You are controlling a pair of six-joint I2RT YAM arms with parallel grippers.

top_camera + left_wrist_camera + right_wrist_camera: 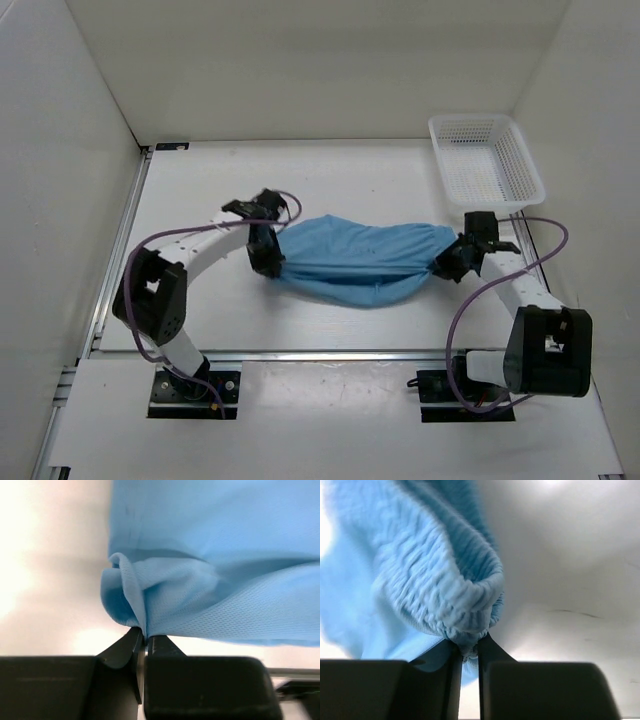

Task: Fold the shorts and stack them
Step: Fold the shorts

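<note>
shorts: light sky-blue thin-fabric shorts [355, 262] spread betw. both grippers, near-left of white mesh basket [470, 119]; prob. pulled taut end-to-end to flatten for fold | L gripper [270, 264]: fingers pinched on bunched cloth edge, end far from basket, elbow bowed outward | R gripper [443, 266]: fingers clamped on gathered waistband, just below basket, forearm angled inward

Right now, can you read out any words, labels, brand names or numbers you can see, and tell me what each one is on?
No readable text in any view.
The shorts show plain blue fabric, with no tag or print in sight.
The white mesh basket and the table carry no legible marking.
The left claw and right claw, both pinching the shorts, are plain black with no lettering.
</note>
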